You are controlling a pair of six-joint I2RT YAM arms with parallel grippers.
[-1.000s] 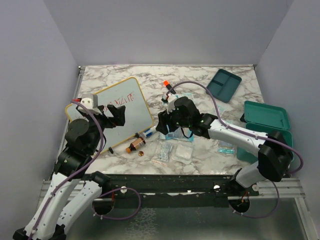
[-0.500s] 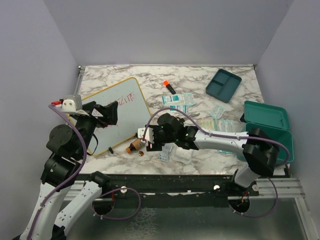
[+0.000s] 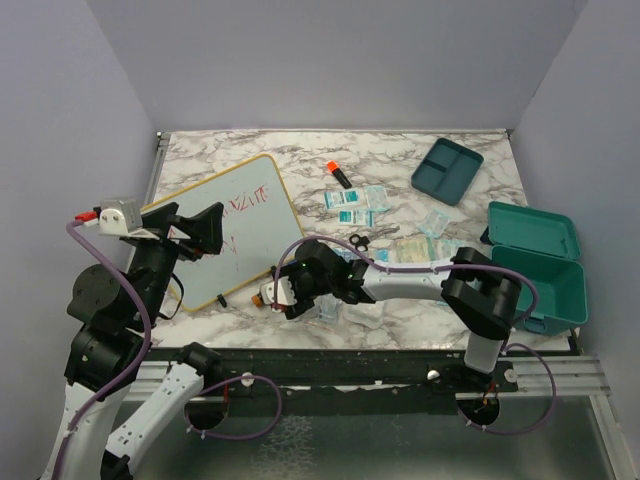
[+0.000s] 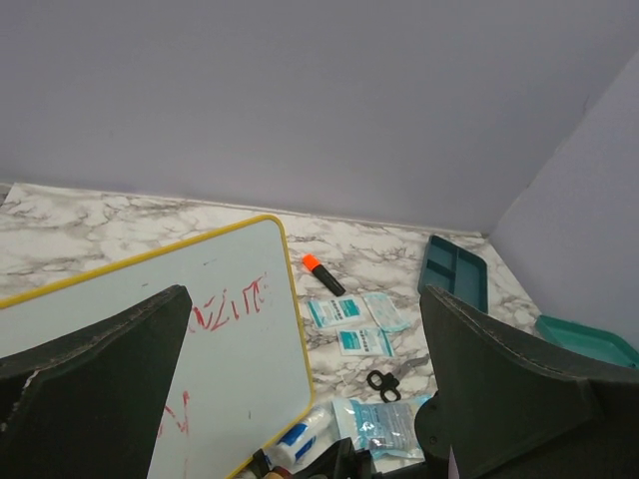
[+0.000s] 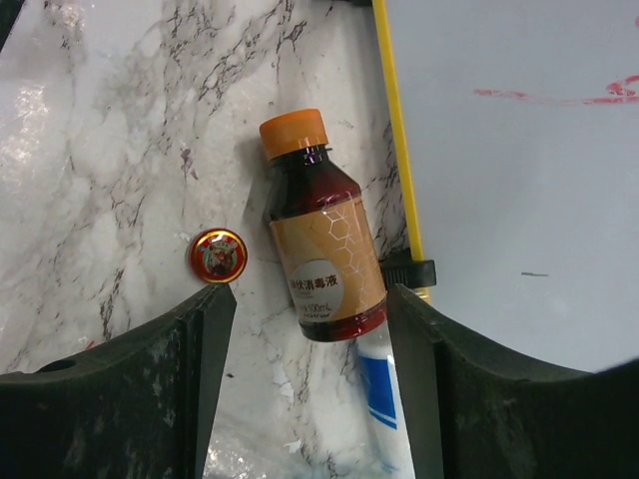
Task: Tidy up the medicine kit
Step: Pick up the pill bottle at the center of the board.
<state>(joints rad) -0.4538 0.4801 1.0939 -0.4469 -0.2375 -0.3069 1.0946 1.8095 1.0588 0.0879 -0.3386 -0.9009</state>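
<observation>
Right fingers (image 5: 150,389) spread empty over the disinfectant bottle (image 5: 324,244), probably rigid, slick and rollable, best pinched across its label; left fingers (image 4: 90,359) gape empty, and the stiff teal case (image 3: 535,230) sits open at the right edge of the counter (image 3: 400,150).

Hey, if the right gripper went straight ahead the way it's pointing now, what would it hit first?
Probably the brown medicine bottle with the orange cap, lying on its side between the right gripper's open fingers in the wrist view. Depth is unclear.
</observation>
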